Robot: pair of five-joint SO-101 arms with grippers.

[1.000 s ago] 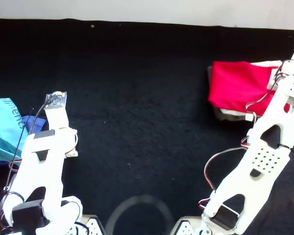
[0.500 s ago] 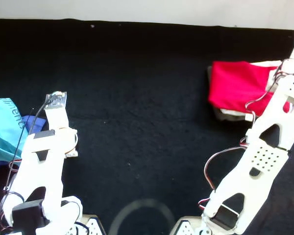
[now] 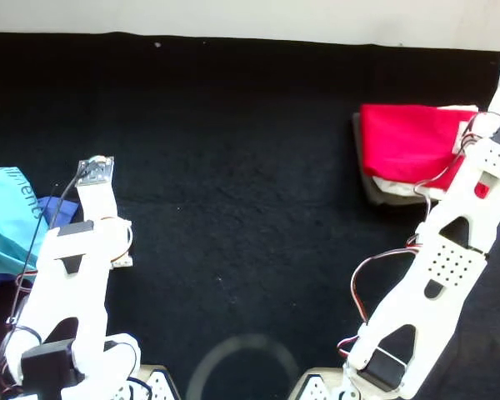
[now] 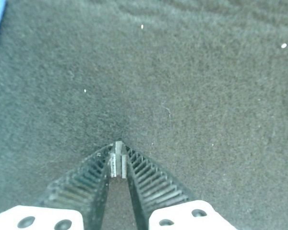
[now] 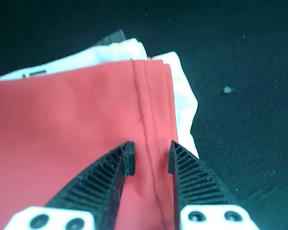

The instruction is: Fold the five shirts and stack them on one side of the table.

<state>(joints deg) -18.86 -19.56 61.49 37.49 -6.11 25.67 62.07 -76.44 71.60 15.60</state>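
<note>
A red shirt point(image 3: 404, 154) lies folded into a neat rectangle on top of a stack near the right edge of the desk point(image 3: 233, 150). A stitched seam runs along its surface near one folded edge. Under it lies a folded white shirt point(image 3: 396, 190), whose edges stick out past the red one on the near side and at the far right corner. A dark grey shirt point(image 3: 373, 197) forms the bottom layer, showing as a thin border along the stack's left side. At the desk's left edge, a light cyan shirt point(image 3: 8, 217) lies crumpled and unfolded, resting over a bunched blue shirt point(image 3: 54, 210).
</note>
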